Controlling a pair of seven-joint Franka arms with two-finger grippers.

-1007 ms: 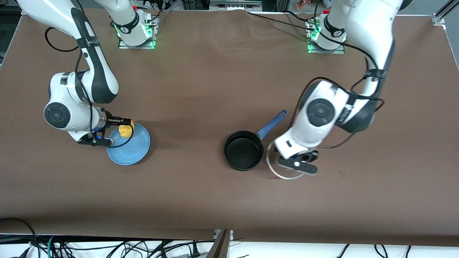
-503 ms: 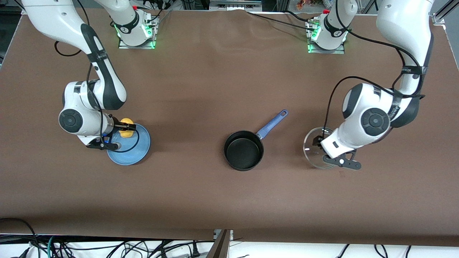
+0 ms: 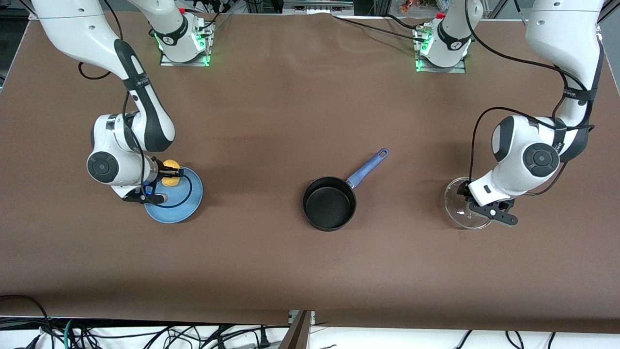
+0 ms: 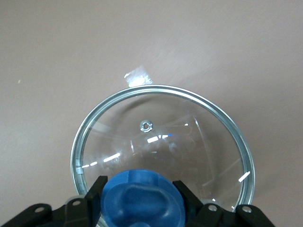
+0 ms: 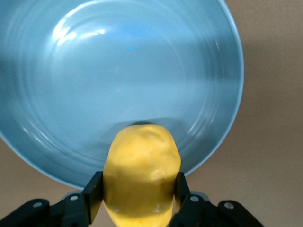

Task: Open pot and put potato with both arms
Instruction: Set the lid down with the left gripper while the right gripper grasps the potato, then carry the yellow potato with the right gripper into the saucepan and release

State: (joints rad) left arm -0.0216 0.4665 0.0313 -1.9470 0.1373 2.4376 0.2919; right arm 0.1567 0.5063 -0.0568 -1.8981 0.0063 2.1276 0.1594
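The black pot [image 3: 329,203] stands open in the middle of the table, its blue handle [image 3: 368,167] pointing toward the left arm's base. My left gripper [image 3: 469,203] is shut on the blue knob [image 4: 141,198] of the glass lid [image 3: 457,208] and holds it low over the table toward the left arm's end. The lid's rim [image 4: 161,90] shows in the left wrist view. My right gripper [image 3: 169,175] is shut on the yellow potato [image 3: 170,178] over the edge of the light-blue plate [image 3: 177,201]. The potato [image 5: 142,175] sits between the fingers [image 5: 92,194].
The light-blue plate [image 5: 118,71] lies toward the right arm's end of the table and holds nothing else. Brown table surface [image 3: 261,145] lies between plate and pot. Cables hang off the table edge nearest the front camera.
My left arm has carried the lid away from beside the pot toward the left arm's end of the table. My right gripper has come down and closed on the potato.
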